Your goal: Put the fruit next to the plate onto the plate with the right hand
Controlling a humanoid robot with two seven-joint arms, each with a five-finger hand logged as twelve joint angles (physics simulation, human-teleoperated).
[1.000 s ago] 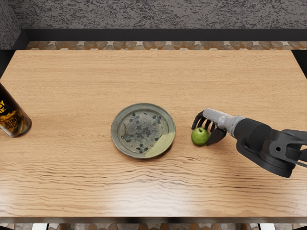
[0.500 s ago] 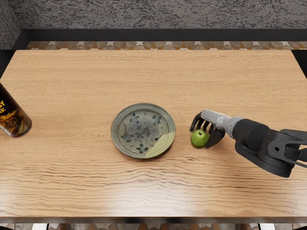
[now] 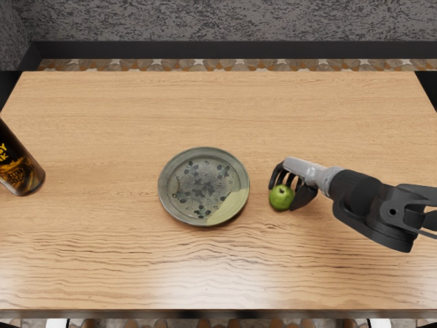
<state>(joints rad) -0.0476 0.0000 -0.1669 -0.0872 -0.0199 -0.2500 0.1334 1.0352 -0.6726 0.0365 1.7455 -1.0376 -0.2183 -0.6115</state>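
Head view, going left to right: there's a dark cylindrical can with a yellow label [image 3: 17, 164] half cut off by the left edge, well apart from everything else, so you can ignore it. In the middle sits the round grey-green ceramic plate with a flower pattern [image 3: 203, 186], nothing on it. Just beside its right rim, not touching, is the small round green fruit [image 3: 280, 197], and it looks to be down on the desk rather than lifted. Your right hand [image 3: 290, 184] comes in from the right edge with its dark fingers [image 3: 274, 175] curled over the top and far side of the fruit and the thumb tucked in on the near side, so I'd call that a closed grasp on it. The left arm isn't in view at all.

So I'd say you're at the end of the grab, and the carry hasn't started. The next move needs a small lift to clear the plate's rim, a short slide left, then a low release near the centre. It's round, so drop it from too high and it'll probably roll off.

The surface is a light wooden desk [image 3: 205, 109], flat, with heavy grain. Behind it there's a strip of pebbles [image 3: 205, 65], a dark ledge, and a grey speckled wall [image 3: 225, 20].
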